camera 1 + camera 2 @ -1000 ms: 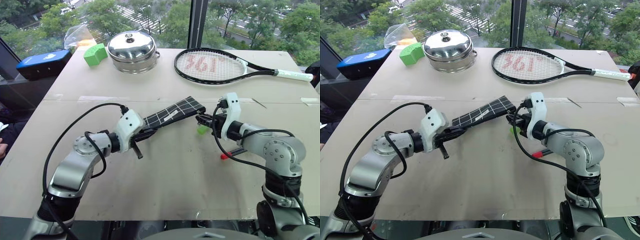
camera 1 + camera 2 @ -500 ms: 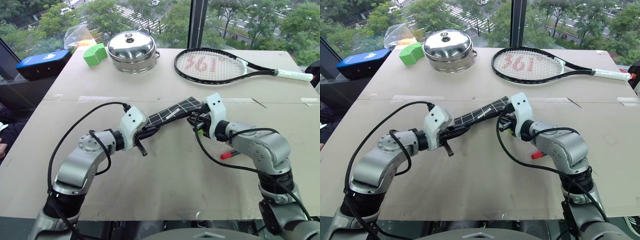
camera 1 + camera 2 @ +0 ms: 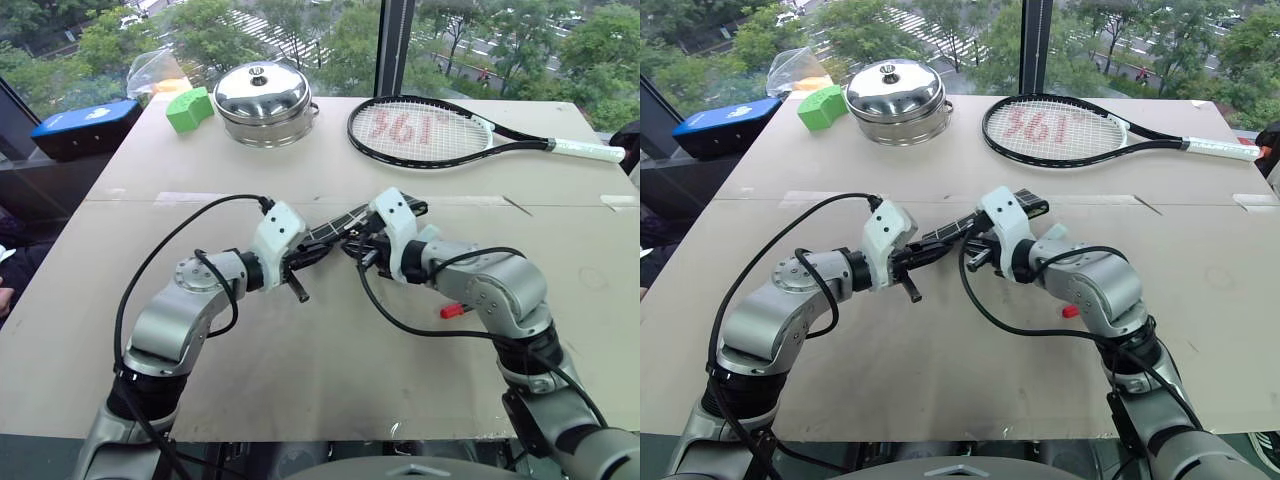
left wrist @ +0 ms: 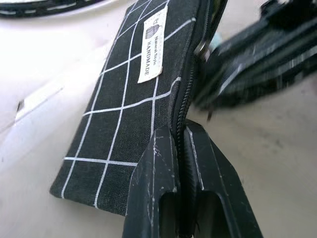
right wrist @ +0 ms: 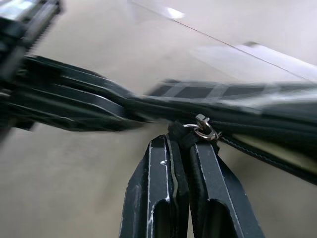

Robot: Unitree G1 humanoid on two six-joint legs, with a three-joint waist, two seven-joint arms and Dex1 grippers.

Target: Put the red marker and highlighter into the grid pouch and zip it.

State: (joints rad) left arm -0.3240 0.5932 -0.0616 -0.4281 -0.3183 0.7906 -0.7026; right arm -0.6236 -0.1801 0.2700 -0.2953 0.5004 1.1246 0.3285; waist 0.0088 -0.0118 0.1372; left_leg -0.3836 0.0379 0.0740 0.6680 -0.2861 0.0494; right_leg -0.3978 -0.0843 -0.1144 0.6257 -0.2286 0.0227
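Observation:
The grid pouch (image 3: pixel 335 231) hangs above the table, stretched between both grippers, its white label (image 4: pixel 152 44) facing the left wrist camera. My left gripper (image 4: pixel 179 135) is shut on the pouch's near end, right at the zipper line. My right gripper (image 5: pixel 181 144) is shut on the black zipper pull (image 5: pixel 184 133), just below its metal ring (image 5: pixel 202 127), about midway along the pouch and close to the left gripper (image 3: pixel 308 257). The red marker (image 3: pixel 452 311) lies on the table under my right forearm, with its red cap showing. The highlighter is hidden.
At the back of the table stand a steel pot with a lid (image 3: pixel 265 100), a green block (image 3: pixel 188 108) and a tennis racket (image 3: pixel 430 130). A blue box (image 3: pixel 85 125) sits off the table's back left corner.
My right gripper has slid left along the pouch toward the left gripper. The green bit that showed below it earlier is now covered.

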